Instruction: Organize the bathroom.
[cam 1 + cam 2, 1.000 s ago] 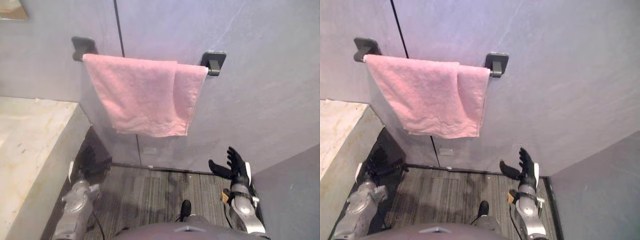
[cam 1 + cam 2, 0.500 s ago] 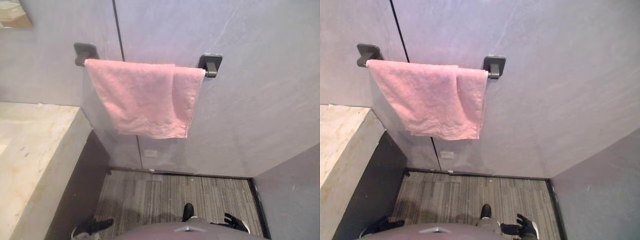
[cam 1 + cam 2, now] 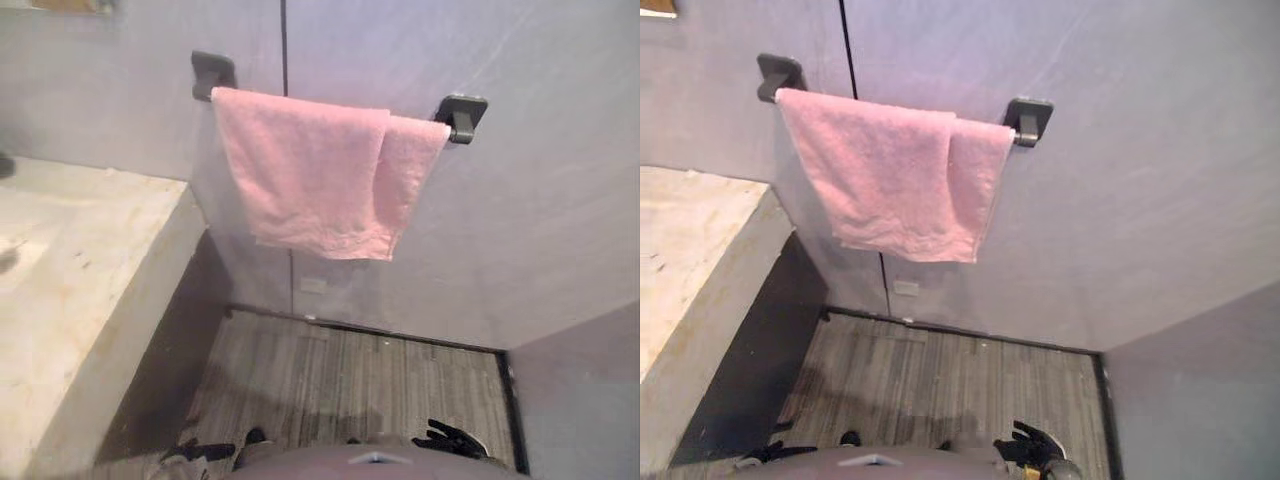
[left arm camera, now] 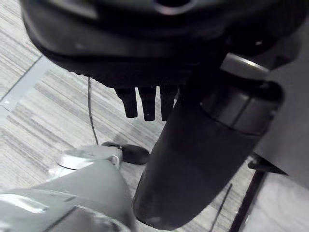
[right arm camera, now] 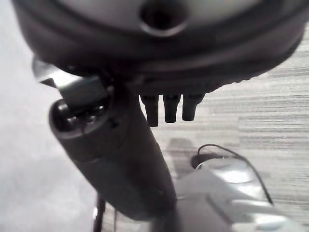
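A pink towel point(image 3: 320, 175) hangs folded over a dark wall rail point(image 3: 460, 115), its right part doubled. The same towel point(image 3: 900, 185) shows in the right eye view. My left hand point(image 3: 200, 452) hangs low at the bottom edge, far below the towel. In its wrist view its fingers point(image 4: 147, 101) point straight down, holding nothing. My right hand point(image 3: 450, 438) is low at the bottom right. Its fingers point(image 5: 166, 106) are straight too, with nothing in them.
A pale stone counter point(image 3: 70, 290) juts out at the left, with a dark side panel below it. Grey striped flooring point(image 3: 350, 375) runs to the wall. A grey partition point(image 3: 580, 400) stands at the right.
The whole picture has shifted, so the camera moved; the towel hangs as before. Both hands, raised a second ago, have dropped to the bottom edge.
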Robot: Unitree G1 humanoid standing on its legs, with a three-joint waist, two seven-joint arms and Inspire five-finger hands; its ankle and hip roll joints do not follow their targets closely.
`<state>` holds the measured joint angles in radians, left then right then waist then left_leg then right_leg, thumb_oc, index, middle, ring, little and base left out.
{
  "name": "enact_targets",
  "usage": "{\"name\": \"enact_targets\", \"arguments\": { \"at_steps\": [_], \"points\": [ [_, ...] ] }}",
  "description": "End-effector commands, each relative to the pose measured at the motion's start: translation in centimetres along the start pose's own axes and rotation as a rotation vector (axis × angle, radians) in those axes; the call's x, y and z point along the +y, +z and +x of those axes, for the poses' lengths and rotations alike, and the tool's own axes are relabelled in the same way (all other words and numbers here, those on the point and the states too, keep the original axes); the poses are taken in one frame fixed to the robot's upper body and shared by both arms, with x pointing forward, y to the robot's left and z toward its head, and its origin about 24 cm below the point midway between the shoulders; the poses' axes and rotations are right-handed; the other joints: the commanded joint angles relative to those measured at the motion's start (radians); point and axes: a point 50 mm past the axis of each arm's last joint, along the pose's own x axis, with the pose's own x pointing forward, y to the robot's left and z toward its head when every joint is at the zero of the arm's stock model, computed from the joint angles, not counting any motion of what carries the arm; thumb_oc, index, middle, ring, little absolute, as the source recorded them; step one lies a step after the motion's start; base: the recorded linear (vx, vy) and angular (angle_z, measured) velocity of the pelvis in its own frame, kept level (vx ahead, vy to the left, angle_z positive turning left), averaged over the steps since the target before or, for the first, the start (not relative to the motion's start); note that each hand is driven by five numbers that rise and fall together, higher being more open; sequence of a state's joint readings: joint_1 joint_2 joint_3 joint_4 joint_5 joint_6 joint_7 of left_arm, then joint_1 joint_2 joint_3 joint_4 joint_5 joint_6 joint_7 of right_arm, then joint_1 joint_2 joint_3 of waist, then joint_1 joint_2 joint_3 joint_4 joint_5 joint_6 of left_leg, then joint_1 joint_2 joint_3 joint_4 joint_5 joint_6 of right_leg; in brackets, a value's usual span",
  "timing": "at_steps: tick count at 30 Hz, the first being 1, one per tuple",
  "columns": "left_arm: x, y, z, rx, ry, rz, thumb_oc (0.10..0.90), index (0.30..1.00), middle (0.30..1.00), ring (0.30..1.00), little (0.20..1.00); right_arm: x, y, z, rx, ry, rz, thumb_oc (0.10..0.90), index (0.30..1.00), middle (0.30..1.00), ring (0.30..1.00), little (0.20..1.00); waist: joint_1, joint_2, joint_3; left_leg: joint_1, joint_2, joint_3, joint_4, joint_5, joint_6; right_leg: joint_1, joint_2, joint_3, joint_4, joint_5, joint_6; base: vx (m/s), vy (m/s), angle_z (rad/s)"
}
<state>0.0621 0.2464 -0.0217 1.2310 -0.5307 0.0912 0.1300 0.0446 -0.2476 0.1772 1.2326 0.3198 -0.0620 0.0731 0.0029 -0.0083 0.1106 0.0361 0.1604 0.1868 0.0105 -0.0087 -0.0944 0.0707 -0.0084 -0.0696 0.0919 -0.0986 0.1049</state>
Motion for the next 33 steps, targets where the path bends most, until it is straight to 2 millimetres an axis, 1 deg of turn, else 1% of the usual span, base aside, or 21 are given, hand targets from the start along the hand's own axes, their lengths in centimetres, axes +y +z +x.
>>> {"name": "enact_targets", "arguments": {
  "at_steps": [1, 2, 5, 6, 9, 10, 12, 14, 15, 16, 19, 20, 21, 23, 24, 26, 27, 28, 30, 32, 33],
  "points": [
    [-0.7, 0.6, 0.0, 0.013, -0.003, 0.137, 0.800, 0.900, 0.900, 0.900, 0.900, 2.6, 2.5, 0.5, -0.060, 0.123, -0.015, 0.800, 0.900, 0.900, 0.900, 0.900, 0.004, 0.008, 0.006, -0.217, -0.133, -0.045, -0.094, 0.146, 0.029, 0.160, 0.049, 0.052, -0.065, -0.094, 0.011, -0.29, -0.082, 0.31],
    [-1.2, 0.7, 0.0, 0.005, -0.022, 0.164, 0.800, 0.900, 0.900, 0.900, 0.900, 2.4, 2.8, 0.5, -0.050, 0.117, -0.016, 0.800, 0.900, 0.900, 0.900, 0.900, -0.002, 0.009, 0.027, -0.221, -0.108, -0.037, -0.088, 0.139, 0.013, 0.149, 0.051, 0.045, -0.073, -0.081, 0.004, -0.34, -0.074, 0.31],
    [-2.0, 0.8, 0.0, -0.002, -0.042, 0.202, 0.800, 0.900, 0.900, 0.900, 0.900, 2.0, 3.0, 0.5, -0.047, 0.092, 0.010, 0.800, 0.900, 0.900, 0.900, 0.900, -0.018, 0.008, 0.057, -0.228, -0.102, -0.023, -0.073, 0.139, 0.002, 0.156, 0.054, 0.046, -0.091, -0.057, -0.007, -0.28, 0.026, 0.64],
    [-2.4, 0.9, -0.1, -0.005, -0.058, 0.201, 0.800, 0.900, 0.900, 0.900, 0.900, 1.7, 2.7, 0.5, -0.014, 0.067, 0.001, 0.800, 0.900, 0.900, 0.900, 0.900, -0.028, 0.011, 0.076, -0.239, -0.092, 0.007, -0.042, 0.150, -0.001, 0.159, 0.055, 0.034, -0.086, -0.052, -0.016, -0.44, 0.086, 0.79],
    [-2.5, 0.8, -0.1, -0.013, -0.061, 0.202, 0.800, 0.900, 0.900, 0.900, 0.900, 1.6, 2.3, 0.5, 0.004, 0.048, 0.020, 0.800, 0.900, 0.900, 0.900, 0.900, -0.039, 0.006, 0.086, -0.220, -0.093, 0.027, 0.028, 0.120, 0.011, 0.158, 0.040, 0.004, -0.086, -0.045, -0.025, -0.36, 0.082, 0.59],
    [-2.5, 0.8, -0.1, -0.024, -0.058, 0.157, 0.800, 0.900, 0.900, 0.900, 0.900, 1.7, 2.2, 0.6, 0.026, 0.035, 0.010, 0.800, 0.900, 0.900, 0.900, 0.900, -0.043, -0.013, 0.085, -0.184, -0.108, 0.014, 0.139, 0.037, 0.051, 0.119, 0.005, -0.035, -0.079, -0.014, -0.032, -0.43, 0.128, 0.59],
    [-2.4, 0.8, -0.1, -0.040, -0.052, 0.110, 0.800, 0.900, 0.900, 0.900, 0.900, 1.6, 2.0, 0.6, 0.046, 0.017, -0.021, 0.800, 0.900, 0.900, 0.900, 0.900, -0.050, -0.036, 0.080, -0.136, -0.131, -0.009, 0.221, -0.048, 0.084, 0.080, -0.033, -0.059, -0.076, 0.023, -0.028, -0.48, 0.179, 0.59],
    [-2.3, 1.0, -0.1, -0.055, -0.051, 0.103, 0.800, 0.900, 0.900, 0.900, 0.900, 1.5, 1.9, 0.6, 0.055, 0.003, -0.003, 0.800, 0.900, 0.900, 0.900, 0.900, -0.059, -0.047, 0.066, -0.095, -0.128, -0.017, 0.274, -0.077, 0.088, 0.055, -0.057, -0.071, -0.087, 0.044, -0.023, -0.34, 0.172, 0.39],
    [-2.2, 1.2, -0.1, -0.062, -0.051, 0.095, 0.800, 0.900, 0.900, 0.900, 0.900, 1.3, 2.0, 0.7, 0.060, -0.021, 0.011, 0.800, 0.900, 0.900, 0.900, 0.900, -0.072, -0.049, 0.052, -0.049, -0.103, -0.011, 0.322, -0.087, 0.079, 0.033, -0.076, -0.087, -0.093, 0.052, -0.022, -0.31, 0.220, 0.35],
    [-2.2, 1.3, -0.1, -0.068, -0.048, 0.100, 0.800, 0.900, 0.900, 0.900, 0.900, 1.2, 2.0, 0.6, 0.062, -0.033, 0.025, 0.800, 0.900, 0.900, 0.900, 0.900, -0.082, -0.041, 0.050, -0.006, -0.079, -0.013, 0.323, -0.095, 0.067, 0.031, -0.075, -0.102, -0.093, 0.051, -0.022, -0.31, 0.237, 0.54],
    [-2.0, 1.5, -0.1, -0.078, -0.041, 0.088, 0.800, 0.900, 0.900, 0.900, 0.900, 0.7, 2.0, 0.6, 0.061, -0.078, 0.044, 0.800, 0.900, 0.900, 0.900, 0.900, -0.110, -0.028, 0.022, 0.094, -0.032, -0.009, 0.277, -0.083, 0.030, -0.019, -0.100, -0.138, -0.082, 0.065, -0.018, -0.24, 0.308, 0.75],
    [-1.9, 1.6, -0.1, -0.083, -0.041, 0.083, 0.800, 0.900, 0.900, 0.900, 0.900, 0.2, 2.0, 0.5, 0.052, -0.123, 0.070, 0.800, 0.900, 0.900, 0.900, 0.900, -0.129, -0.008, 0.013, 0.166, -0.002, -0.007, 0.205, -0.088, 0.009, -0.057, -0.121, -0.162, -0.059, 0.078, -0.005, -0.28, 0.486, 0.88],
    [-2.0, 1.7, -0.1, -0.088, -0.044, 0.081, 0.800, 0.900, 0.900, 0.900, 0.900, 0.0, 1.9, 0.5, 0.054, -0.138, 0.096, 0.800, 0.900, 0.900, 0.900, 0.900, -0.138, 0.001, 0.008, 0.196, 0.001, -0.004, 0.148, -0.101, 0.004, -0.080, -0.137, -0.171, -0.046, 0.089, 0.008, -0.24, 0.522, 1.43],
    [-2.2, 1.7, -0.1, -0.089, -0.048, 0.083, 0.800, 0.900, 0.900, 0.900, 0.900, -0.4, 2.0, 0.4, 0.055, -0.168, 0.109, 0.800, 0.900, 0.900, 0.900, 0.900, -0.150, 0.020, 0.007, 0.234, -0.023, -0.002, 0.048, -0.125, 0.002, -0.122, -0.157, -0.163, -0.009, 0.102, 0.032, -0.17, 0.470, 1.58],
    [-2.2, 1.8, -0.1, -0.091, -0.048, 0.117, 0.800, 0.900, 0.900, 0.900, 0.900, -0.6, 2.0, 0.4, 0.054, -0.190, 0.136, 0.800, 0.900, 0.900, 0.900, 0.900, -0.160, 0.032, 0.012, 0.246, -0.039, 0.018, -0.013, -0.142, 0.013, -0.166, -0.206, -0.162, 0.034, 0.121, 0.066, -0.16, 0.482, 1.08],
    [-2.3, 1.8, -0.1, -0.094, -0.052, 0.134, 0.800, 0.900, 0.900, 0.900, 0.900, -0.6, 2.3, 0.5, 0.049, -0.201, 0.137, 0.800, 0.900, 0.900, 0.900, 0.900, -0.163, 0.038, 0.016, 0.247, -0.050, 0.008, -0.037, -0.141, 0.019, -0.189, -0.237, -0.153, 0.052, 0.140, 0.087, -0.15, 0.461, 0.78],
    [-2.2, 1.9, -0.1, -0.102, -0.055, 0.138, 0.800, 0.900, 0.900, 0.900, 0.900, -0.5, 2.8, 0.5, 0.032, -0.203, 0.077, 0.800, 0.900, 0.900, 0.900, 0.900, -0.158, 0.039, 0.022, 0.240, -0.075, -0.010, -0.054, -0.142, 0.030, -0.198, -0.267, -0.143, 0.046, 0.169, 0.106, -0.12, 0.381, 0.34],
    [-2.2, 2.0, -0.1, -0.104, -0.055, 0.138, 0.800, 0.900, 0.900, 0.900, 0.900, -0.4, 3.0, 0.5, 0.024, -0.212, 0.063, 0.800, 0.900, 0.900, 0.900, 0.900, -0.156, 0.038, 0.024, 0.237, -0.083, -0.016, -0.059, -0.143, 0.033, -0.199, -0.277, -0.141, 0.040, 0.181, 0.110, -0.13, 0.429, 0.14],
    [-2.5, 2.2, -0.1, -0.118, -0.048, 0.179, 0.800, 0.900, 0.900, 0.900, 0.900, -0.4, 3.2, 0.5, 0.021, -0.260, 0.143, 0.800, 0.900, 0.900, 0.900, 0.900, -0.141, 0.034, 0.035, 0.216, -0.125, -0.029, -0.079, -0.142, 0.044, -0.195, -0.330, -0.142, -0.005, 0.257, 0.122, -0.13, 0.373, 0.18],
    [-2.3, 2.3, -0.1, -0.122, -0.034, 0.198, 0.800, 0.900, 0.900, 0.900, 0.900, -0.6, 3.3, 0.5, 0.012, -0.259, 0.124, 0.800, 0.900, 0.900, 0.900, 0.900, -0.135, 0.033, 0.039, 0.202, -0.140, -0.021, -0.088, -0.139, 0.053, -0.195, -0.349, -0.142, -0.025, 0.287, 0.125, -0.15, 0.322, 0.32],
    [-2.0, 2.6, -0.1, -0.128, -0.030, 0.192, 0.800, 0.900, 0.900, 0.900, 0.900, -0.4, 3.2, 0.5, 0.016, -0.250, 0.151, 0.800, 0.900, 0.900, 0.900, 0.900, -0.134, 0.039, 0.041, 0.187, -0.143, -0.020, -0.092, -0.125, 0.058, -0.200, -0.335, -0.125, -0.007, 0.278, 0.120, -0.16, 0.284, 0.32]
  ]
}}
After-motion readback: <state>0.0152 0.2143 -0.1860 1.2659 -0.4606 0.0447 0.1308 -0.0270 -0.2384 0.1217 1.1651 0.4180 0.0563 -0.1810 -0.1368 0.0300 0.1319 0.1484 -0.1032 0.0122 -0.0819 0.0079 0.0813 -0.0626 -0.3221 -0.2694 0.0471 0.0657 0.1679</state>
